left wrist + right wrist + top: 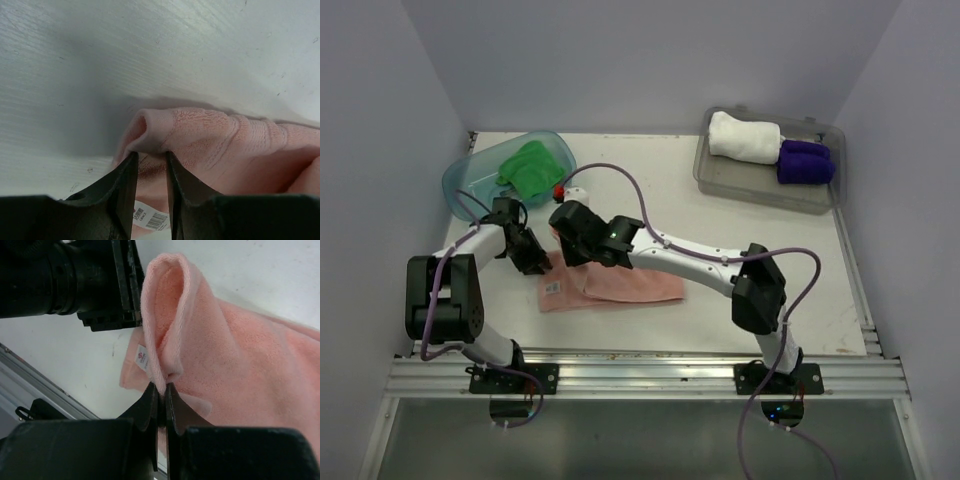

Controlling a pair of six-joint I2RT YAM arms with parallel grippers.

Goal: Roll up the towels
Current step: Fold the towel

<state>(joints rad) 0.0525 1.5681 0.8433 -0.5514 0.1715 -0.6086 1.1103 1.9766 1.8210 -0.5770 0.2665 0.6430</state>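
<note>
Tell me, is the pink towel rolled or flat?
Not rolled: the pink towel lies mostly flat; only one end is curled up, pinched by the right gripper.

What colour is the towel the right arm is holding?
Salmon pink; the towel shows best in the right wrist view.

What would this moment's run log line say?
left pincer: part open at pink towel; right pincer: shut on pink towel; white towel, purple towel: rolled, in tray; green towel: in tub
</note>
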